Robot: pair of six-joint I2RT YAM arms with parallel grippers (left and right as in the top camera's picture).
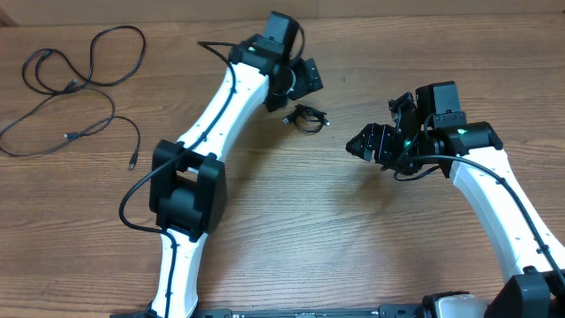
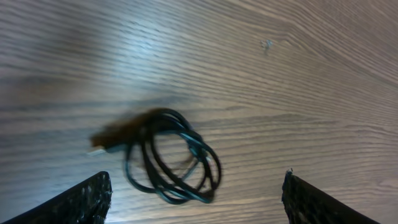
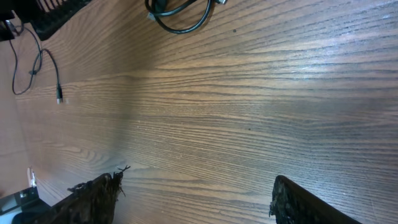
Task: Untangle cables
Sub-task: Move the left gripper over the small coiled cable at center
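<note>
A small knotted bundle of thin black cables lies on the wooden table just in front of my left gripper. In the left wrist view the bundle rests on the wood between and slightly ahead of the open gripper, touching neither finger. My right gripper hovers open to the right of the bundle, a short gap away. In the right wrist view its gripper has only bare wood between the fingers, and the bundle shows at the top edge.
Loose black cable strands with small plug ends curl over the table's far left. One of them shows at the left of the right wrist view. A thick black wire loops off the left arm.
</note>
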